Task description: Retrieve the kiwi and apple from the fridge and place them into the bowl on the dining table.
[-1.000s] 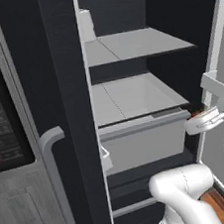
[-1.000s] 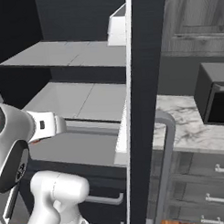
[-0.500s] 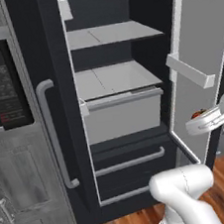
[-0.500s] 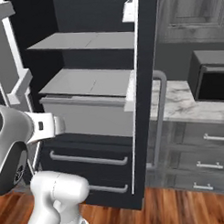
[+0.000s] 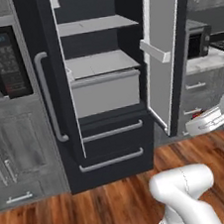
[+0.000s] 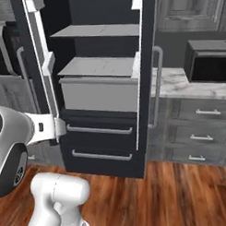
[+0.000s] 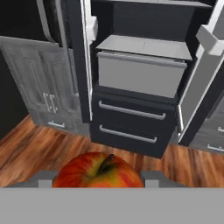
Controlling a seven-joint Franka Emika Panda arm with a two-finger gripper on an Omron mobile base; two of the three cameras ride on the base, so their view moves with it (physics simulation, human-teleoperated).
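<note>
While fridge (image 5: 105, 85) stands open, shelves bare: apple (image 7: 98, 171) held in end effector (image 7: 98, 177), clear of fridge. Bowl delivery pending; kiwi status unknown.

Warm reddish-brown wooden floor (image 5: 97, 211) runs across the lower part of both base views, its planks glossy under even light. Grey wood cabinets (image 5: 14, 152) with slim silver pulls stand at nine o'clock in the left base view, under a built-in microwave panel (image 5: 5, 63) (dark, with small lit buttons). At three o'clock in the right base view, a pale marble worktop (image 6: 188, 87) carries a black microwave (image 6: 207, 60) above grey drawers (image 6: 198, 130).
</note>
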